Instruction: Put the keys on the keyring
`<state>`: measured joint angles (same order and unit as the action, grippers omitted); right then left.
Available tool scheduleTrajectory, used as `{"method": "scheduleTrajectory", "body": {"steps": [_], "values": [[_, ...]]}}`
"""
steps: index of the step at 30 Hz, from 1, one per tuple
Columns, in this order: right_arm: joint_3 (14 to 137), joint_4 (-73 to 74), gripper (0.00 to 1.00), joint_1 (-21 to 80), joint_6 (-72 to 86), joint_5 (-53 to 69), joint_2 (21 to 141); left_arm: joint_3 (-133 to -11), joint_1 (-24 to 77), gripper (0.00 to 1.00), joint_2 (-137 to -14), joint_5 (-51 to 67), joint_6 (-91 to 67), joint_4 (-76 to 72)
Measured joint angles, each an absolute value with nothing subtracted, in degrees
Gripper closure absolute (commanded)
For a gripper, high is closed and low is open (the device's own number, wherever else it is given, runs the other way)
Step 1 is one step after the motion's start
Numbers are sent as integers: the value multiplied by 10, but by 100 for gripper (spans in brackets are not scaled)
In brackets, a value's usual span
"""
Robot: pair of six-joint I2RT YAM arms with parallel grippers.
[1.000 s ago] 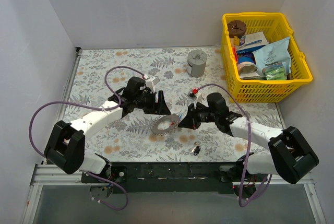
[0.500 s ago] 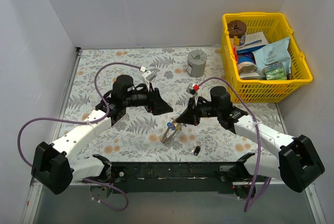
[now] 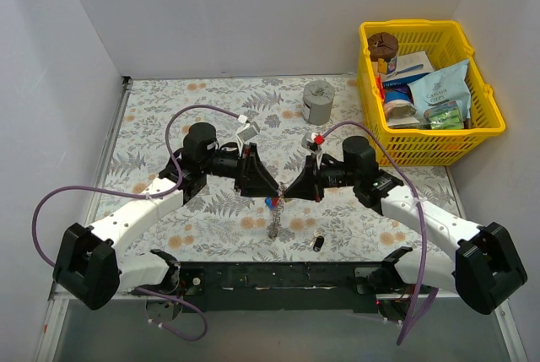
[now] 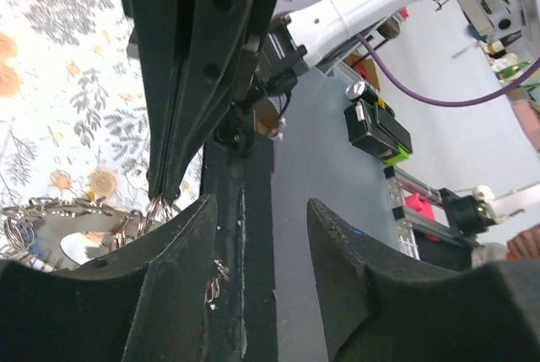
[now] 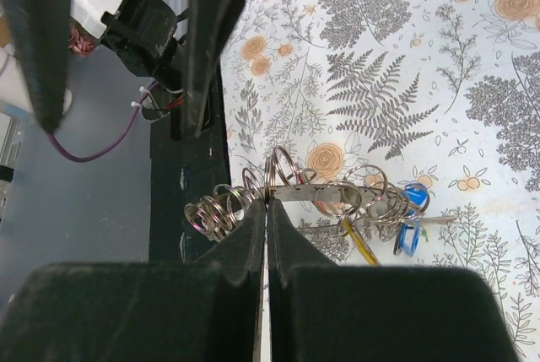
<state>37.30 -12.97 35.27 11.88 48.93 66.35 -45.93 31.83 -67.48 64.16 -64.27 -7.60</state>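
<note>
My right gripper (image 3: 287, 193) is shut on the rim of the keyring (image 3: 274, 217) and holds it above the table, hanging edge-on. In the right wrist view the gripper (image 5: 267, 203) pinches the silver band (image 5: 333, 195), which carries several small split rings. A blue-headed key (image 5: 412, 212) and a brass key (image 5: 359, 242) dangle from it. The blue and red key heads (image 3: 272, 202) also show from above. My left gripper (image 3: 263, 183) is open and empty, just left of the ring. In the left wrist view the left gripper (image 4: 260, 206) is beside the keyring (image 4: 67, 227).
A small black cylinder (image 3: 319, 242) lies near the front edge. A grey cup (image 3: 318, 100) stands at the back. A yellow basket (image 3: 432, 138) full of packets sits at the back right. White walls close in the left, right and back.
My right gripper has lifted the keyring off the table, so it now hangs edge-on. My left gripper has risen, close to the ring.
</note>
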Motion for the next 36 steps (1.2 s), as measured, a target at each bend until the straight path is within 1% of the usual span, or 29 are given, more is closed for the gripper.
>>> {"method": "scheduleTrajectory", "body": {"steps": [6, 14, 21, 29, 36], "values": [[378, -130, 99, 353, 124, 490, 648, -467, 318, 60, -696, 661, -641, -44], [379, -130, 99, 352, 140, 467, 630, -469, 318, 65, -684, 623, -639, -32], [380, -134, 99, 349, 169, 442, 621, -469, 318, 66, -685, 606, -639, -31], [380, -152, 99, 349, 196, 432, 602, -469, 318, 64, -691, 590, -639, -32], [377, -157, 99, 349, 208, 425, 599, -475, 318, 65, -695, 577, -641, -32]]}}
